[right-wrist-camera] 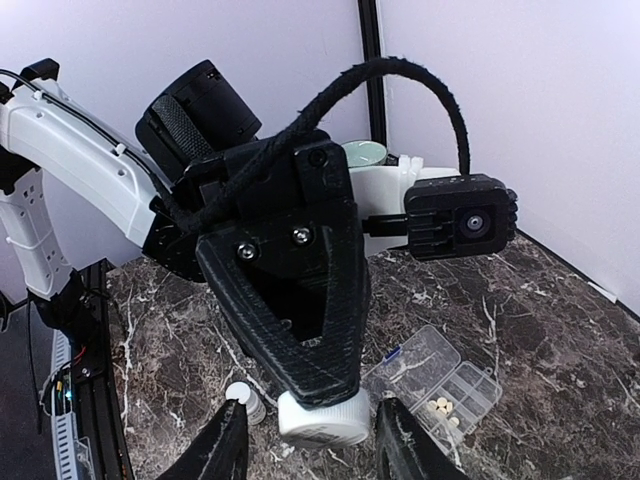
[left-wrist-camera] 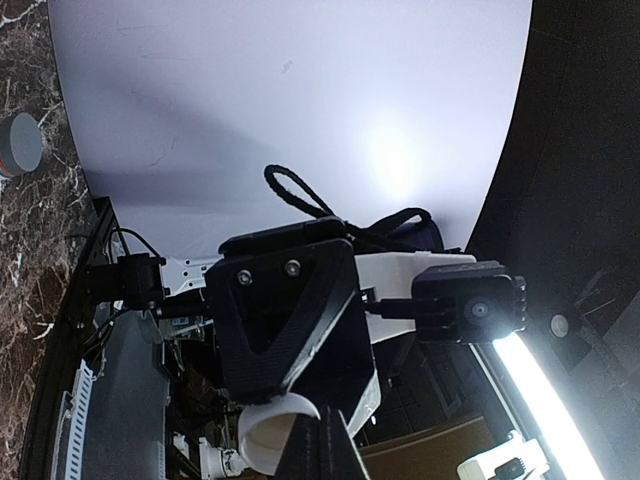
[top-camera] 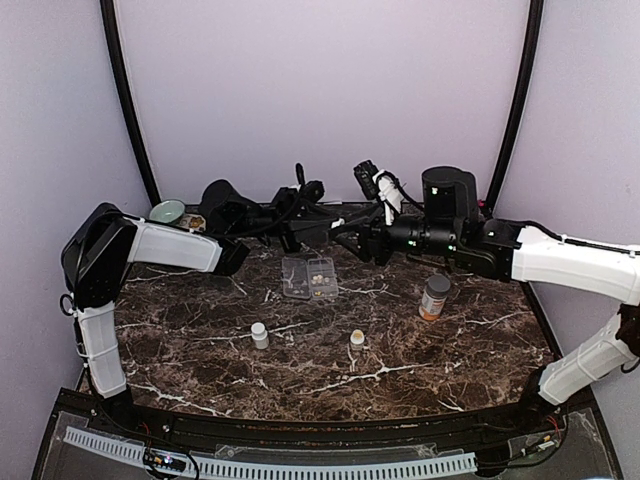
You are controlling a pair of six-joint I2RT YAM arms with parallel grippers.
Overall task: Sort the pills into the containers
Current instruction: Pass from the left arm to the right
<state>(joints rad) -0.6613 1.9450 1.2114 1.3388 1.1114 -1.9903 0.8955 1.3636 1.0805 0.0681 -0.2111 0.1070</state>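
Top external: pill box [top-camera: 295, 275] mid-table, pills [top-camera: 318, 278] inside; orange bottle [top-camera: 434, 297] at its 3 o'clock.
Right wrist: right gripper [right-wrist-camera: 315, 447] fingers apart, white cap [right-wrist-camera: 320, 425] between them; cap indistinct from above.
Left wrist: left gripper [left-wrist-camera: 335, 452] pressed together; grip on cap unclear.

One pill box [top-camera: 308, 276], two small white bottles [top-camera: 260, 335], one orange bottle [top-camera: 434, 297], perhaps seven pills [right-wrist-camera: 440, 405].

The table [top-camera: 200, 340] is dark brown marble veined white. Toward twelve o'clock the pill box [top-camera: 296, 272] is clear, its pills [top-camera: 318, 278] cream; at three o'clock the bottle [top-camera: 434, 300] is orange, capped grey.
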